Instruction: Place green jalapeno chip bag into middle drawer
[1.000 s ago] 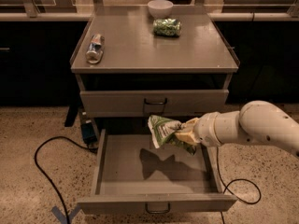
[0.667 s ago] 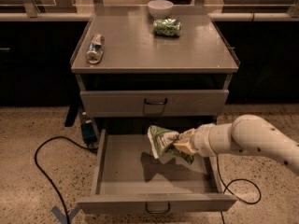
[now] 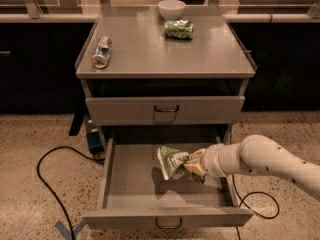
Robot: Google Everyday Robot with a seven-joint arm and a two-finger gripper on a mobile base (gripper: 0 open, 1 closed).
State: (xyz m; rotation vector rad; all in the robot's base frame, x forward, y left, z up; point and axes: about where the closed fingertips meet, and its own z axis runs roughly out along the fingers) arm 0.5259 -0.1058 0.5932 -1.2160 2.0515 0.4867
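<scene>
Nearest the camera, on the speckled floor, a cross of blue tape [image 3: 69, 229] lies left of the middle drawer [image 3: 130, 196]. That drawer stands pulled fully out, with its small dark loop handle [image 3: 169, 224] on the front panel. A black cable [image 3: 46, 180] loops over the floor to the left.

Over the open drawer, right of its centre, the gripper [image 3: 193, 165] has its fingers closed on the right end of the green jalapeno chip bag [image 3: 171, 161]. The bag is crumpled and tilted, with its pale label panel turned toward the upper left. It looks to hang clear of the drawer floor, where its shadow falls just below it. The pale arm [image 3: 267, 160] reaches in from the right, over the drawer's right wall.

Above and behind, the upper drawer [image 3: 125, 110] of the grey bench [image 3: 150, 49] is closed.

On the bench top, a silvery container [image 3: 101, 52] lies on its side near the left edge. Toward the back, a dark-green can [image 3: 179, 29] lies just in front of a white bowl [image 3: 171, 8], both well apart from the container.
</scene>
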